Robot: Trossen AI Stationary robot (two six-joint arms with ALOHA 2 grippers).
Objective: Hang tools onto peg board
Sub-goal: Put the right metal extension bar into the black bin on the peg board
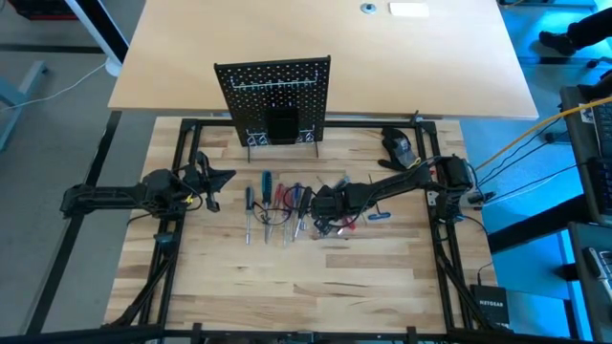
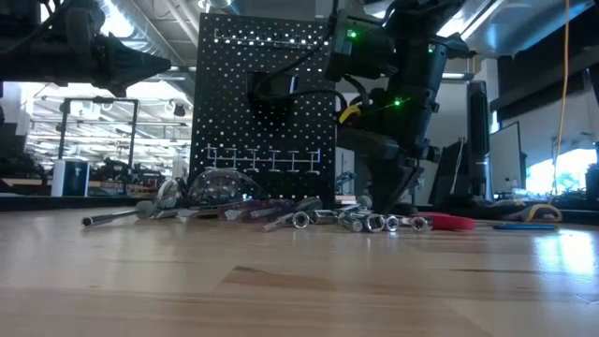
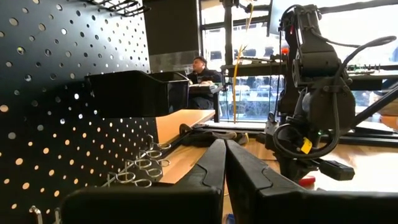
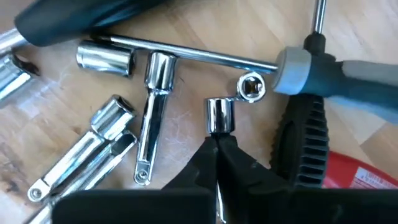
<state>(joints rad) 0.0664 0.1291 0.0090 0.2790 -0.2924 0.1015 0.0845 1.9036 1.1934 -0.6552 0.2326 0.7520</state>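
The right end effector [image 4: 216,146] is closed, its tips at the end of one chrome socket [image 4: 219,116]; five more chrome pieces lie just beside it. "NETGEAR" marks a black box [image 1: 491,307].

The left end effector [image 3: 224,163] hangs closed near the peg board [image 1: 274,96].

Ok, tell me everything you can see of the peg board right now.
The peg board is a small black panel, metal by its look, dotted with rows of small holes. It stands upright on thin wire feet at the table's far side, beyond the tools. A row of wire hooks runs across its face, and a black bin is mounted on it. No tool visibly hangs on it. Neither gripper touches it.
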